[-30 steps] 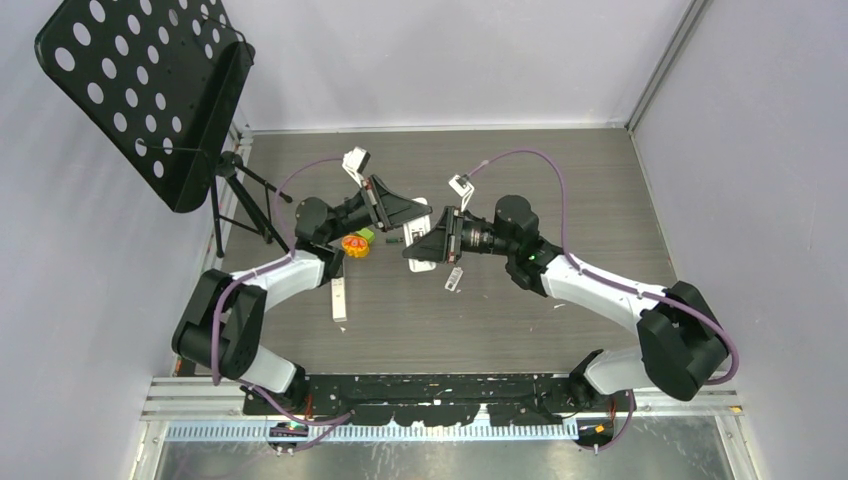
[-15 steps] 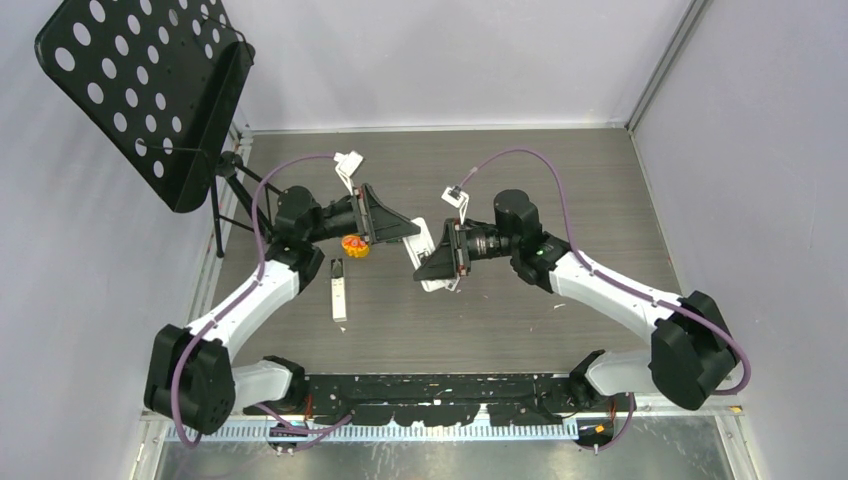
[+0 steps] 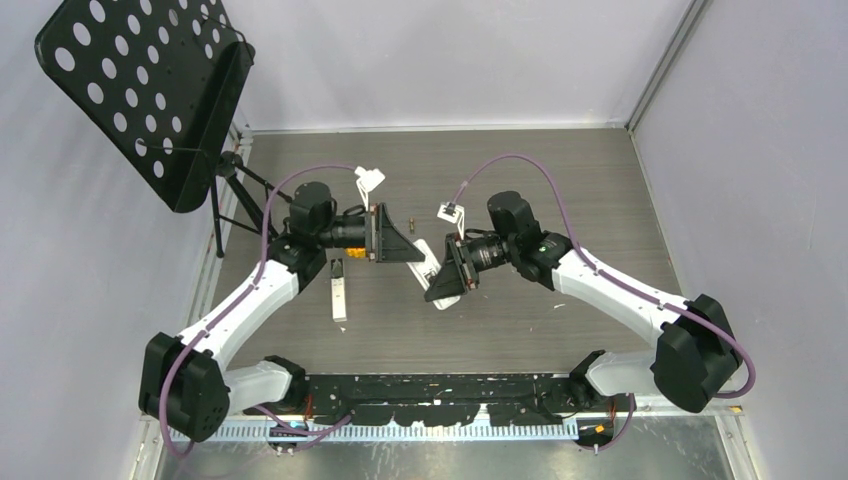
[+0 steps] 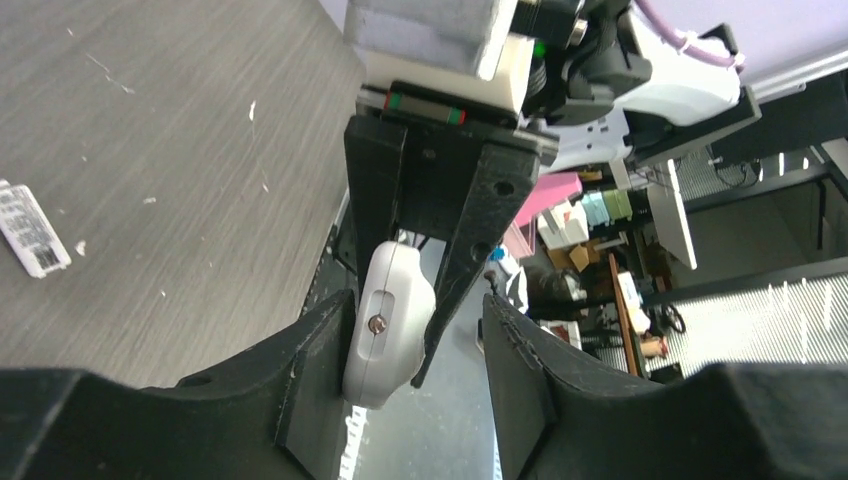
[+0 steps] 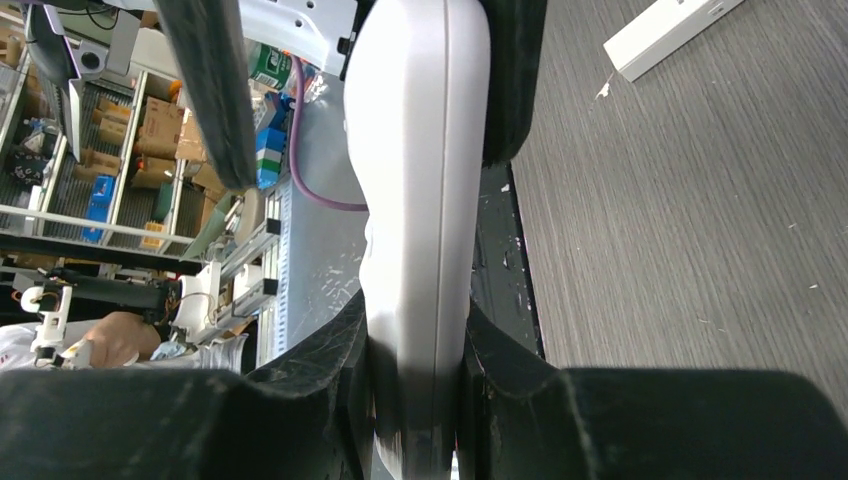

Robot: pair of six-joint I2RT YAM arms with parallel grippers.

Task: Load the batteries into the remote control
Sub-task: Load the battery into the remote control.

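My right gripper [image 3: 447, 281] is shut on a white remote control [image 3: 431, 264], held off the table and pointing toward the left arm. In the right wrist view the remote control [image 5: 420, 190] runs up from between the jaws of that gripper [image 5: 415, 312]. My left gripper [image 3: 408, 251] faces it, open. In the left wrist view the remote's rounded end [image 4: 388, 325] sits between the jaws of the left gripper [image 4: 413, 335], close against the left finger with a gap on the right. A tiny dark cylinder, perhaps one of the batteries [image 3: 411, 217], lies behind the grippers.
A second white remote [image 3: 339, 291] lies on the table below the left wrist; its end [image 5: 672, 30] shows in the right wrist view. A small white printed piece [image 4: 30, 231] lies on the wood. A black perforated music stand [image 3: 150, 90] stands at the back left.
The left gripper has swung nearer and its jaws now stand wider. The right gripper carried the remote nearer and tilted it. The orange toy is now partly hidden under the left wrist.
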